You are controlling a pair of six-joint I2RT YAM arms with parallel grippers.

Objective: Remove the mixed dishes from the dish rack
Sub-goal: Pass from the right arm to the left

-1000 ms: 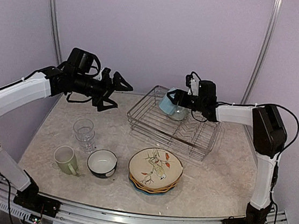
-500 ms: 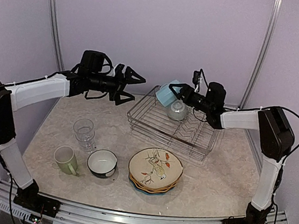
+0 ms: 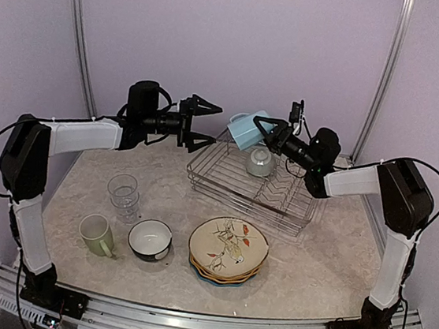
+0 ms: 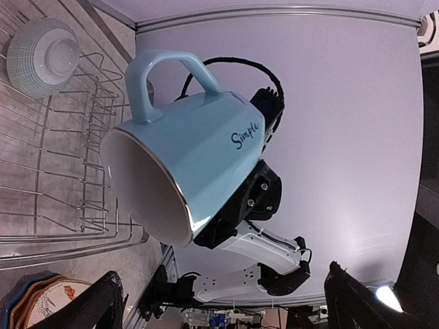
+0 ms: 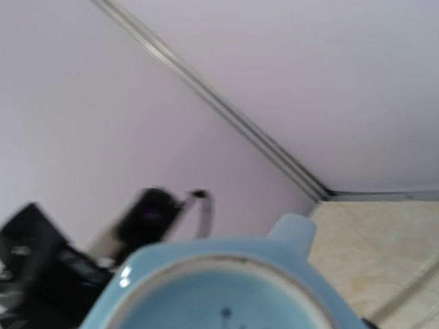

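Observation:
My right gripper (image 3: 260, 128) is shut on the light blue mug (image 3: 241, 130) and holds it tilted in the air over the far left corner of the dish rack (image 3: 225, 183). The mug fills the bottom of the right wrist view (image 5: 226, 291). In the left wrist view (image 4: 199, 164) its mouth faces down-left and its handle points up. My left gripper (image 3: 211, 124) is open and empty, just left of the mug and pointing at it. One small bowl (image 3: 260, 162) sits upside down in the rack and also shows in the left wrist view (image 4: 42, 45).
On the table in front of the rack are a clear glass (image 3: 124, 194), a pale green mug (image 3: 97, 235), a dark-outside bowl (image 3: 150, 239) and a stack of scalloped plates (image 3: 228, 250) with the bird-print one on top. Walls stand close behind both arms.
My right gripper has lifted the light blue mug up and to the left, out of the rack. My left arm has swung right and stretched out towards the mug, gripper still open.

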